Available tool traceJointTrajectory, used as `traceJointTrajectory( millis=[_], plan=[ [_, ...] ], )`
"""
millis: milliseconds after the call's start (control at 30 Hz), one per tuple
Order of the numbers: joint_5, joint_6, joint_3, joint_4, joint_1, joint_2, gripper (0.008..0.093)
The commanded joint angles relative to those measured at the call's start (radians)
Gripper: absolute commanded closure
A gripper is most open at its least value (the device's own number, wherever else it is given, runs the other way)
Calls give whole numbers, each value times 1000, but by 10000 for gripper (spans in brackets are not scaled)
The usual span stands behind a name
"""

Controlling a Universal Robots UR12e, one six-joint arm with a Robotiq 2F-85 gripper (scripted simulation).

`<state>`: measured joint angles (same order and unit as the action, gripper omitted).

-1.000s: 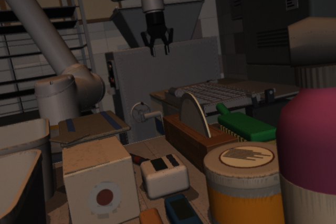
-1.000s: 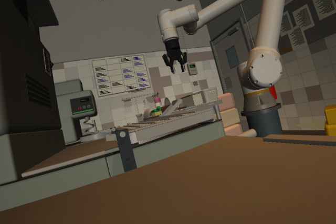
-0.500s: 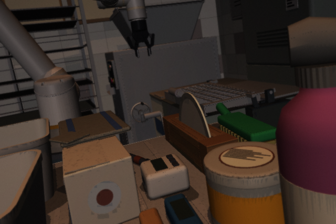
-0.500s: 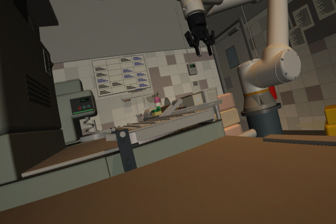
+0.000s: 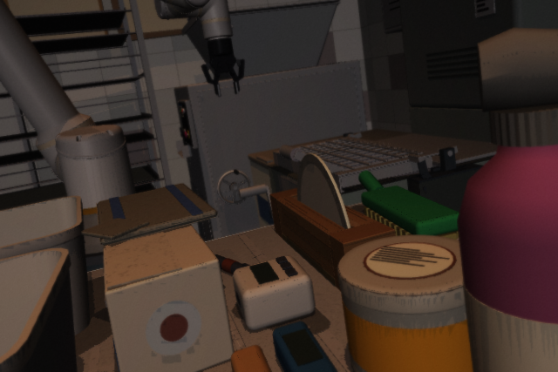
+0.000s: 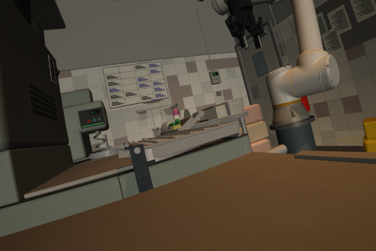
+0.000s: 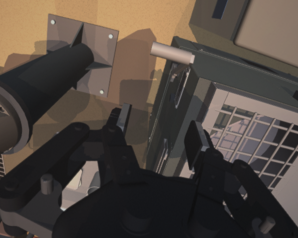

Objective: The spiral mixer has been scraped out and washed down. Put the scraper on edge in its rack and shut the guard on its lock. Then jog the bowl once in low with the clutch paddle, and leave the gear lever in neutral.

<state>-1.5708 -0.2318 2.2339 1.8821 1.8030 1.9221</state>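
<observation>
On the cluttered bench the half-round scraper (image 5: 323,191) stands on edge in its brown wooden rack (image 5: 327,233). Behind it the mesh guard (image 5: 360,152) lies flat over the grey machine, with a dark latch bracket (image 5: 446,155) at its right end. A hand wheel (image 5: 233,186) and a pale cylindrical handle (image 5: 254,191) stick out of the machine's front panel. My gripper (image 5: 226,87) hangs high above the machine's left top edge, open and empty. From the wrist camera I look down on the handle (image 7: 172,53) and the guard's mesh (image 7: 256,138).
Behind the work rise a tray rack (image 5: 76,66), a hopper (image 5: 279,35) and a dark cabinet (image 5: 450,30). In the foreground stand a green brush (image 5: 408,208), a tin (image 5: 405,300), a pink bottle (image 5: 514,224), a cardboard box (image 5: 162,287) and a white toaster-like block (image 5: 272,291).
</observation>
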Motion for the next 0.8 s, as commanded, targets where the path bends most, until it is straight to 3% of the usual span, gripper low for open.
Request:
traceJointTrajectory(
  millis=[0, 433, 767],
  plan=[
    [0, -1, -1, 0, -1, 0, 434],
    [0, 14, -2, 1, 4, -1, 434],
    [0, 120, -2, 1, 5, -1, 434]
  ],
)
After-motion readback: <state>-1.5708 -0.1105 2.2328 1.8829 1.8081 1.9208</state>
